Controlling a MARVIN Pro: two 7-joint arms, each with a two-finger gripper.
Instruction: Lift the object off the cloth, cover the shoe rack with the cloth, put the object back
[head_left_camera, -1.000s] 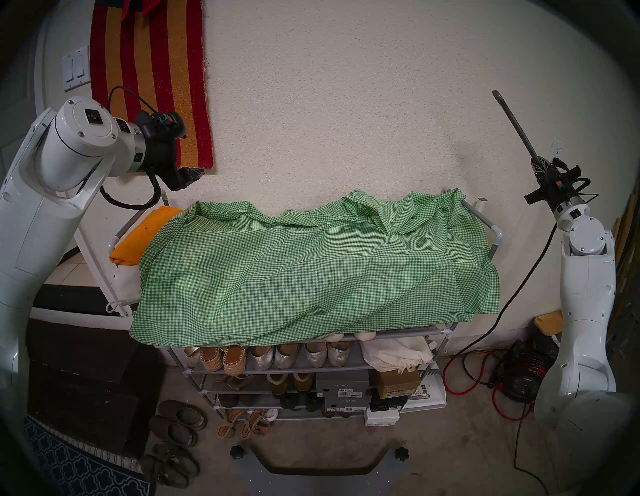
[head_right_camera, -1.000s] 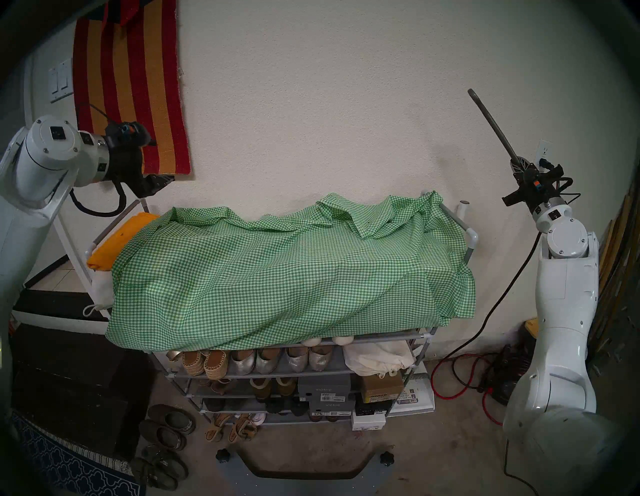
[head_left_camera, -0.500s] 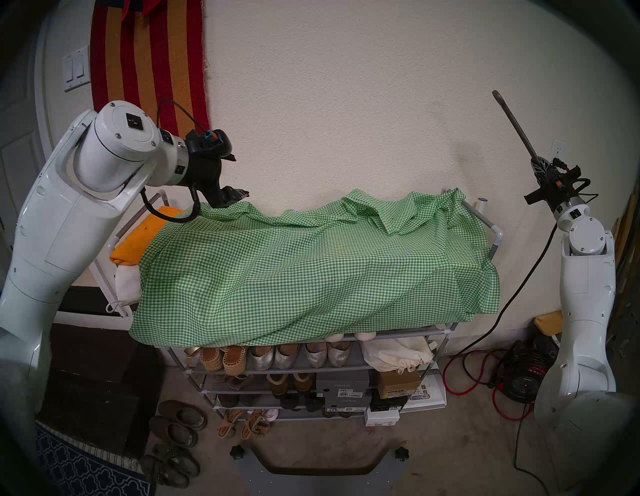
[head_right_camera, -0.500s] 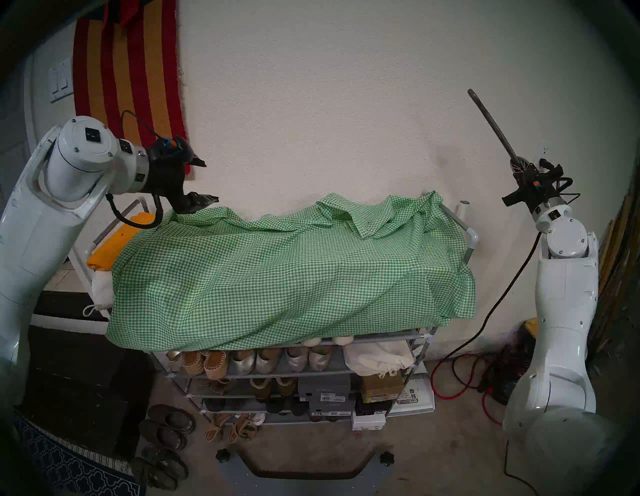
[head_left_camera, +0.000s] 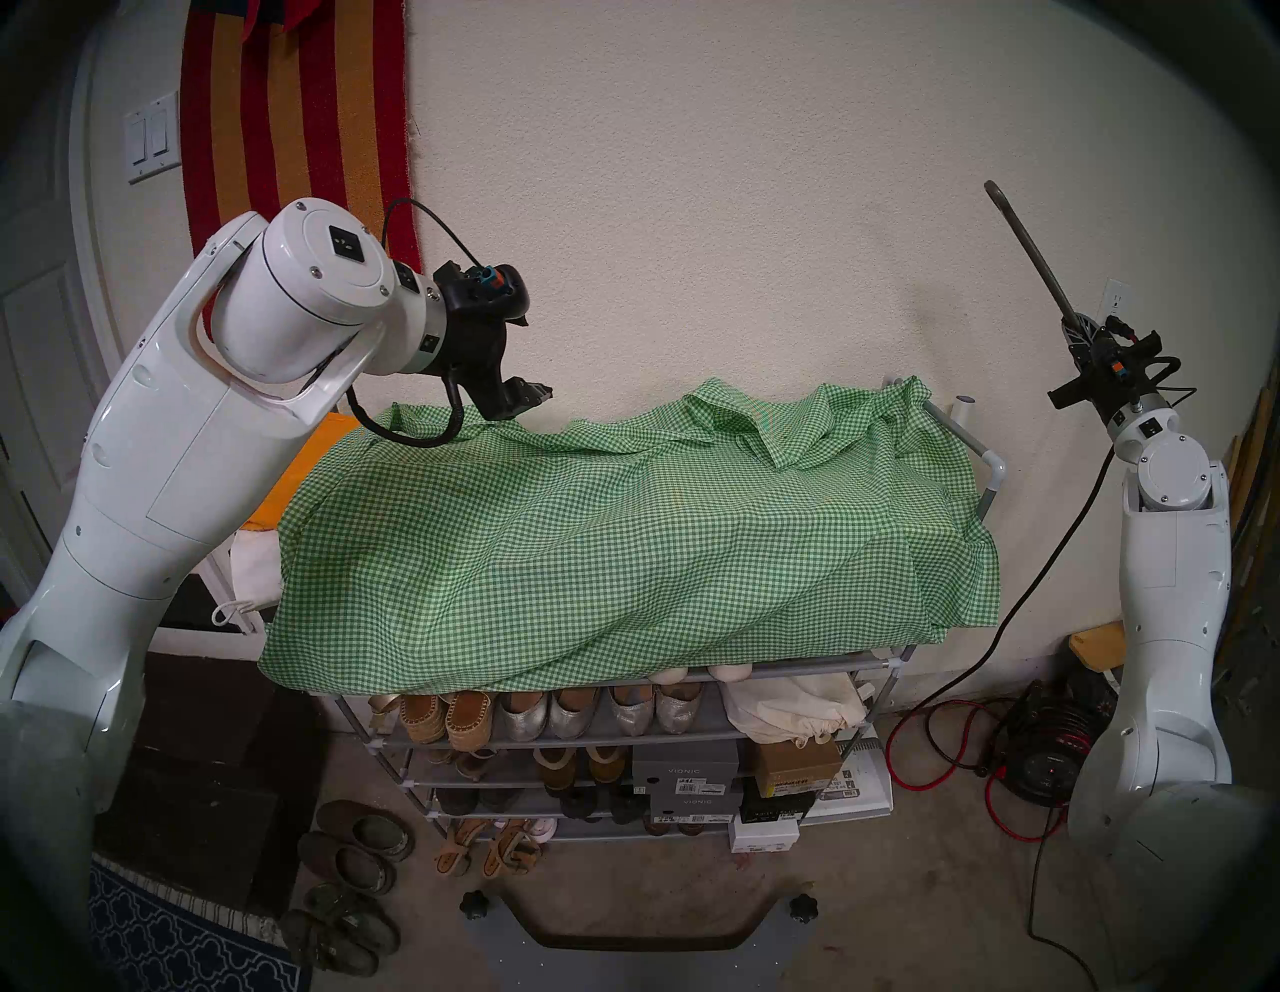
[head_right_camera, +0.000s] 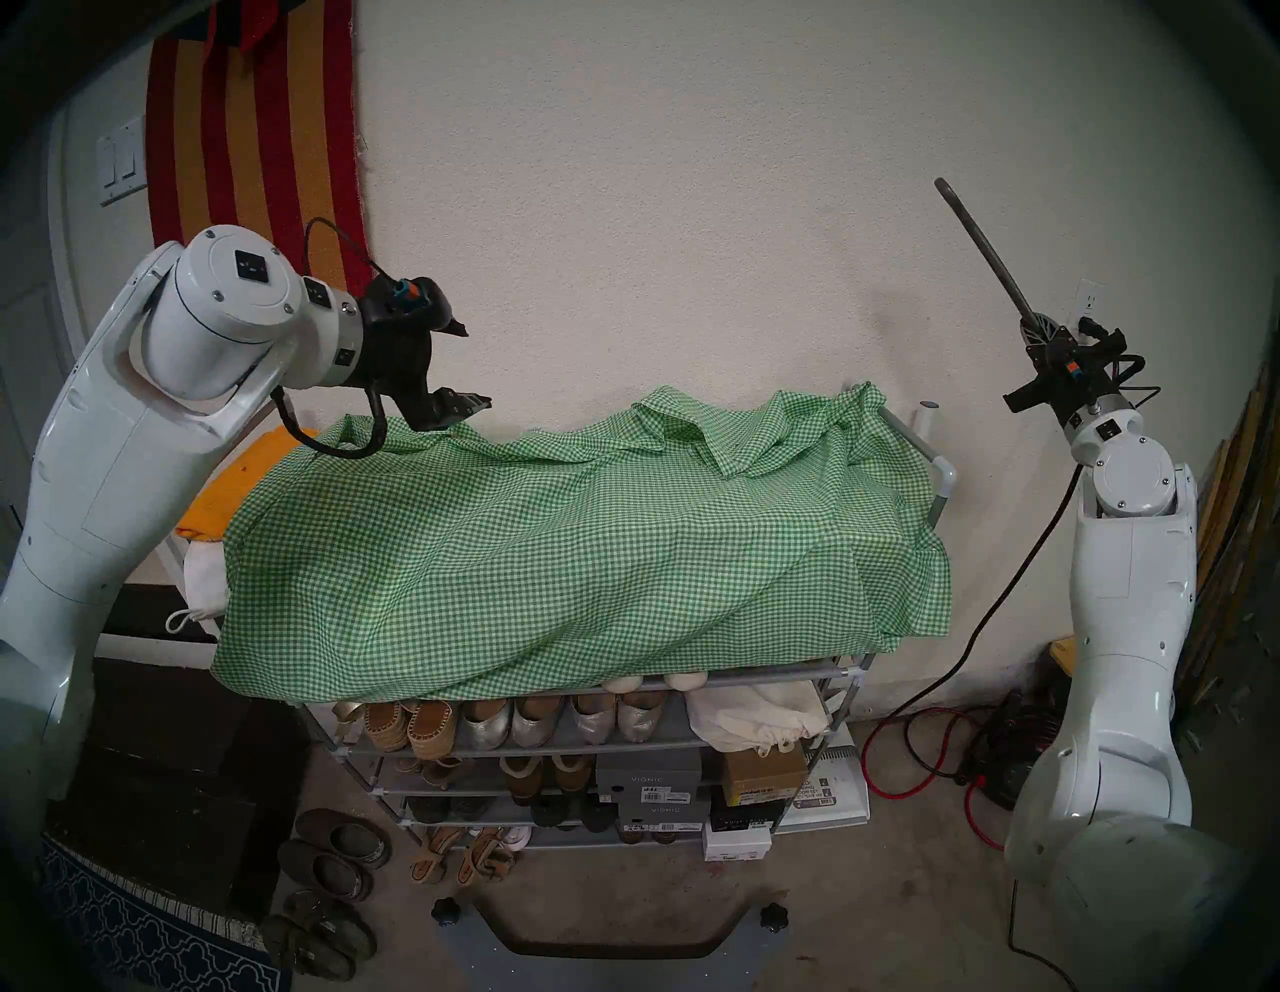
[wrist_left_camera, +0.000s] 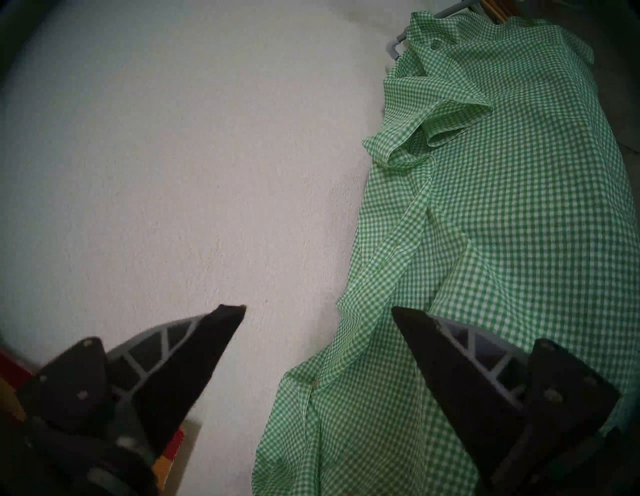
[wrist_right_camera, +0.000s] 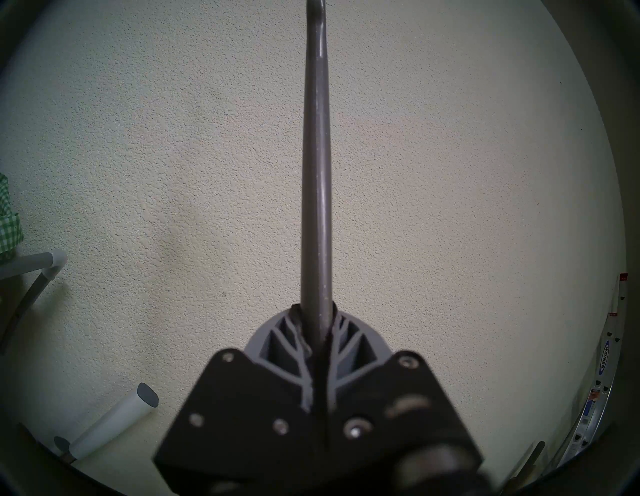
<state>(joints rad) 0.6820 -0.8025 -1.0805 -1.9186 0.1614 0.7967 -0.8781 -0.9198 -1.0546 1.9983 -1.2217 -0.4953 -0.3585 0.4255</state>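
The green-and-white checked cloth (head_left_camera: 623, 540) (head_right_camera: 575, 554) (wrist_left_camera: 502, 207) lies rumpled over the top of the shoe rack (head_left_camera: 796, 668) (head_right_camera: 762, 675), bunched along the wall at the back right. It hangs a little over the front rail. My left gripper (head_left_camera: 533, 396) (head_right_camera: 471, 403) (wrist_left_camera: 318, 310) is open just above the cloth's back left edge, close to the wall. My right gripper (head_left_camera: 1077, 332) (head_right_camera: 1035, 332) (wrist_right_camera: 315, 311) is shut on the slim grey metal bar (head_left_camera: 1032, 256) (head_right_camera: 983, 256) (wrist_right_camera: 315, 173). It holds the bar up in the air to the right of the rack, pointing up and left.
A folded orange towel (head_left_camera: 291, 485) shows at the rack's left end, beyond the cloth. A striped rug (head_left_camera: 298, 125) hangs on the wall. Loose shoes (head_left_camera: 353, 852) lie on the floor at the left. Cables and a black device (head_left_camera: 1046, 755) are at the right.
My left arm has swung right, from beside the rack's left end to over the cloth's back left edge, gripper still open. The right arm and bar have not moved.
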